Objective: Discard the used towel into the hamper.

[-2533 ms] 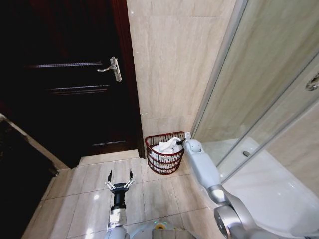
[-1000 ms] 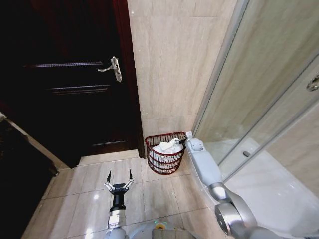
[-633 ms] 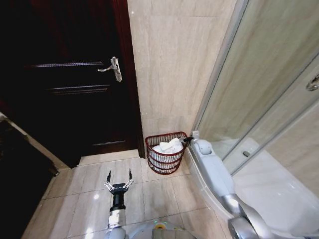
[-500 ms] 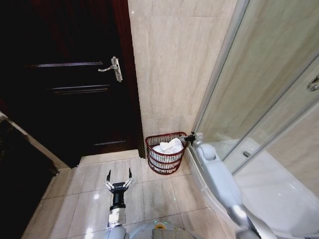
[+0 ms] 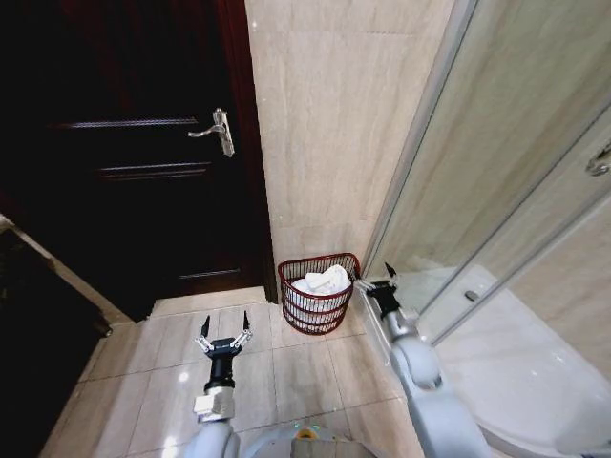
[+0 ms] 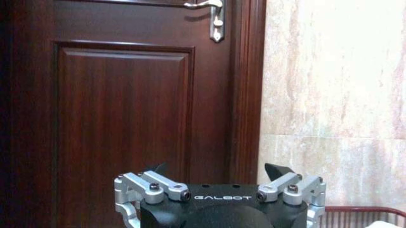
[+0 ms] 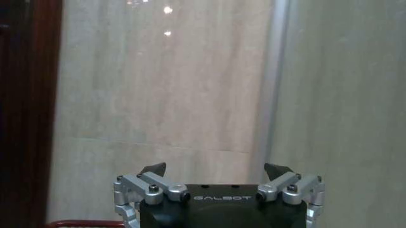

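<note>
The hamper (image 5: 316, 301) is a dark red wire basket standing on the floor against the tiled wall, beside the door. The white towel (image 5: 326, 280) lies bunched inside it, below the rim. My right gripper (image 5: 374, 277) hovers open and empty just right of the hamper's rim, apart from the towel. In the right wrist view the right gripper (image 7: 216, 168) faces the wall, with the hamper's rim (image 7: 82, 222) at the edge. My left gripper (image 5: 225, 321) is open over the floor tiles, left of the hamper. The left gripper (image 6: 219, 168) faces the door, with the hamper's rim (image 6: 362, 209) to one side.
A dark wooden door (image 5: 143, 162) with a metal handle (image 5: 218, 132) stands left of the hamper. A glass shower screen (image 5: 496, 191) and a white shower tray (image 5: 516, 363) lie on the right. Beige floor tiles (image 5: 286, 372) stretch in front of the hamper.
My right arm has pulled back from the hamper toward me, and the towel stays in the basket. The left gripper has lifted slightly.
</note>
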